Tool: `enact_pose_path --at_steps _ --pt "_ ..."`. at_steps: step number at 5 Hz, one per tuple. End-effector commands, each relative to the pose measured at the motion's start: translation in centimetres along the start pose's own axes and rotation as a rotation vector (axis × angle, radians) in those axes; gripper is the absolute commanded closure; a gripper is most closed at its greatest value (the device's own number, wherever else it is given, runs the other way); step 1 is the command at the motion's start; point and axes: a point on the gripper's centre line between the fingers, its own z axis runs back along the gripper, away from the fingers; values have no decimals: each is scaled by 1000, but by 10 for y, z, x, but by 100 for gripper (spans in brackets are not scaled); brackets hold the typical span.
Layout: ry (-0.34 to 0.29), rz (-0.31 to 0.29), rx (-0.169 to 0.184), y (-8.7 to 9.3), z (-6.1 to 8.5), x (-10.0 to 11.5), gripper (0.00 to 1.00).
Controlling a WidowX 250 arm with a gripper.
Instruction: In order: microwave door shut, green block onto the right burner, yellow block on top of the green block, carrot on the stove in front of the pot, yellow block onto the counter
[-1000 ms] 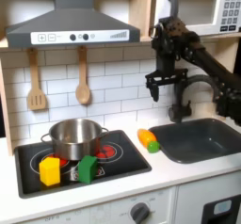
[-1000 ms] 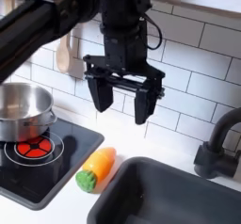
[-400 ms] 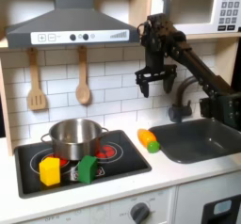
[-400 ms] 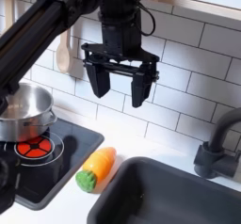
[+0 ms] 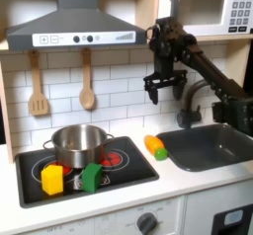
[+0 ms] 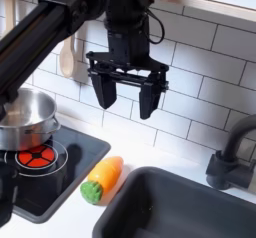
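Observation:
The microwave (image 5: 210, 8) sits at the upper right with its door flat against the front. My gripper (image 5: 163, 91) (image 6: 125, 104) hangs open and empty in front of the tiled wall, well above the carrot (image 5: 156, 146) (image 6: 103, 178), which lies on the counter between stove and sink. On the front of the stove (image 5: 134, 168), the green block (image 5: 92, 176) stands beside the yellow block (image 5: 52, 179), both in front of the pot (image 5: 79, 142) (image 6: 22, 117). The right burner (image 5: 112, 160) is bare.
A dark sink (image 5: 212, 145) (image 6: 190, 207) with a black faucet (image 5: 188, 109) (image 6: 235, 152) lies to the first exterior view's right. Two wooden utensils (image 5: 86, 81) hang on the wall under the range hood (image 5: 74, 27). A knob sits on the cabinet front.
The gripper has moved toward the first exterior view's left, away from the microwave, in the last moment. It stays open. The blocks, carrot and pot have not moved.

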Motion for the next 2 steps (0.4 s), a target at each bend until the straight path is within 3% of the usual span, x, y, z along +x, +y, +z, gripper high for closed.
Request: enact_pose_path --at_steps 1,2 --pt "-18 24 -27 0 13 -25 0" --pt "-32 48 -29 5 24 -43 0"
